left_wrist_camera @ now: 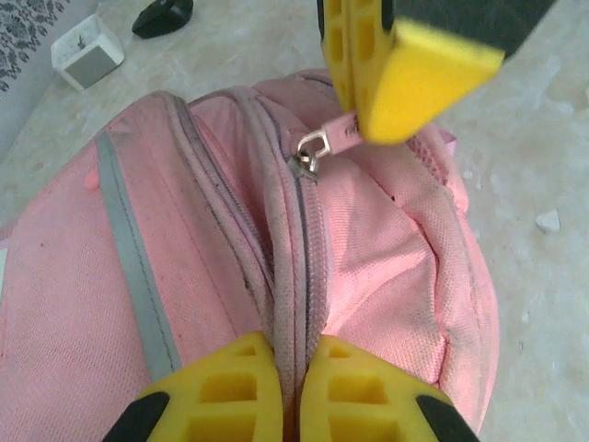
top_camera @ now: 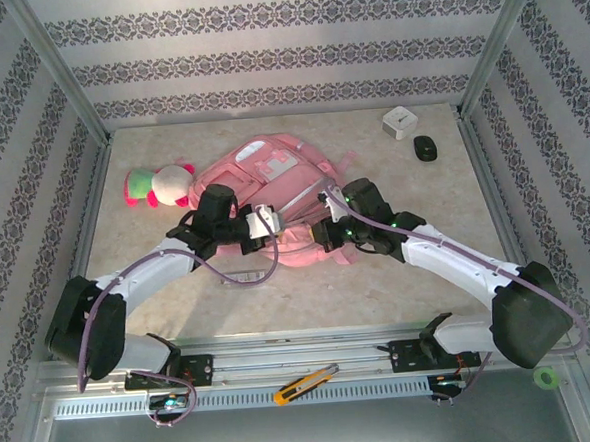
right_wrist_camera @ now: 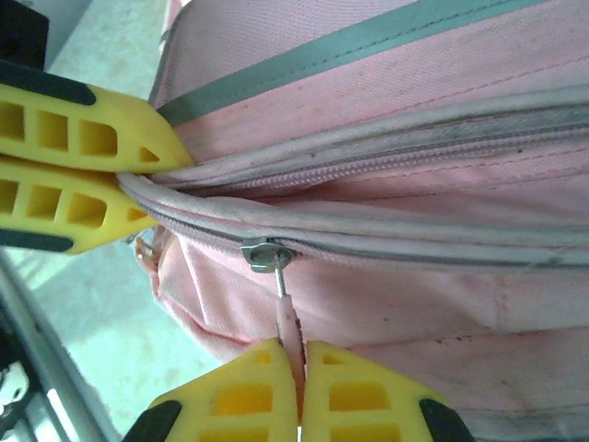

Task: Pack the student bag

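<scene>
While the right gripper (right_wrist_camera: pixel 299 359) holds its jaws pressed together on the zipper pull (right_wrist_camera: pixel 287 318), the left gripper (left_wrist_camera: pixel 293 359) pinches the zipper ridge (left_wrist_camera: pixel 299 267) of the student bag (top_camera: pixel 273 182), which lies on the table (top_camera: pixel 310 300) under both grippers. Note that the plush toy (top_camera: pixel 161 185) lies outside, just beside the bag. Judge packing as barely begun.

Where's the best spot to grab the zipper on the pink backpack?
The thin pink pull tab hanging off the metal slider. It sticks out flat from the backpack, so pinch its flat faces, coming from the side it points to, as the right hand does.
</scene>
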Action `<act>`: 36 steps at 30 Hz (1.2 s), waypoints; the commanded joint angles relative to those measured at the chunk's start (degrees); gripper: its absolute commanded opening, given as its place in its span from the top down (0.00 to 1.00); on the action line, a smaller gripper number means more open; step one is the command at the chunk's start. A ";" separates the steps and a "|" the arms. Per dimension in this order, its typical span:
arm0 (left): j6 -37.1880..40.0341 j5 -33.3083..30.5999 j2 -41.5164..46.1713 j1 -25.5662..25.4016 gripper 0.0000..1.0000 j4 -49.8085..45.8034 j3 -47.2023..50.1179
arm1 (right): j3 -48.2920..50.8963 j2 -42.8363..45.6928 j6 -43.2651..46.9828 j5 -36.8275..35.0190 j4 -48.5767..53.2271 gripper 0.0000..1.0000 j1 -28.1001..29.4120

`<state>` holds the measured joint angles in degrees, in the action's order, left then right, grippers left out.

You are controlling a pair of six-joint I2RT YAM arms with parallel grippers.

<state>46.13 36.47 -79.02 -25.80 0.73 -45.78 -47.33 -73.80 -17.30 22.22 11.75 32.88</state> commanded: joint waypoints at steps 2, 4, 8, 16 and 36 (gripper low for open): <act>6.35 1.32 4.10 3.76 1.00 -6.07 1.20 | 0.71 -1.83 1.50 3.73 2.33 1.00 -2.01; 6.63 1.31 4.51 4.21 1.00 -6.25 1.71 | 0.75 -2.24 1.42 3.83 1.74 1.00 -1.17; 8.00 -2.89 5.26 5.58 1.00 -8.55 2.08 | 1.83 -1.42 -0.14 0.67 1.64 1.00 -1.07; 1.33 1.13 8.24 2.25 0.39 -13.50 -2.48 | 4.09 -0.88 -2.24 4.04 -3.91 1.00 2.38; -0.68 -8.65 -2.04 -6.85 1.00 -0.77 -1.91 | 3.88 0.38 -1.93 -0.11 -2.28 1.00 1.59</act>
<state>45.58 26.30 -84.09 -34.98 -0.95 -48.42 -43.59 -74.87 -19.53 23.90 8.97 34.68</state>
